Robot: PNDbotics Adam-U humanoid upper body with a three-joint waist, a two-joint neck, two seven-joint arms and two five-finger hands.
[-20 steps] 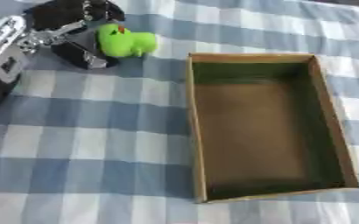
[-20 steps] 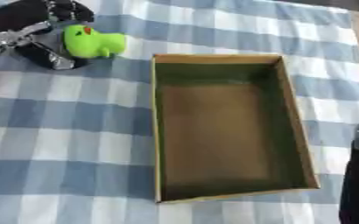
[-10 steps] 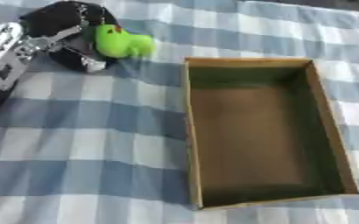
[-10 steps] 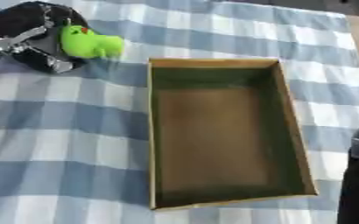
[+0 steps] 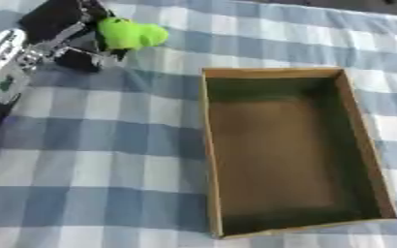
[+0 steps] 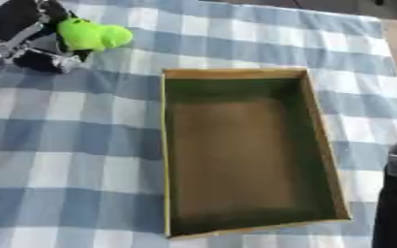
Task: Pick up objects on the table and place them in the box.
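At upper left, left hand (image 5: pixel 66 29) curled round a green toy (image 5: pixel 130 34), fingers clamped on it, toy jutting out to the hand's right. Down and to the right of that hand, well apart: open cardboard box (image 5: pixel 358 145), nothing inside, on the checked bench (image 5: pixel 92 145). Right arm only a dark edge at lower right; its hand's state: cannot tell.

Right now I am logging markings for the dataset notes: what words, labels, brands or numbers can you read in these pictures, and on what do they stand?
No readable text anywhere.
box: plain walls, no print.
green object: no lettering visible.
left robot hand: no lettering visible.
Small greenish mark on the silver left forearm: too blurred to read.
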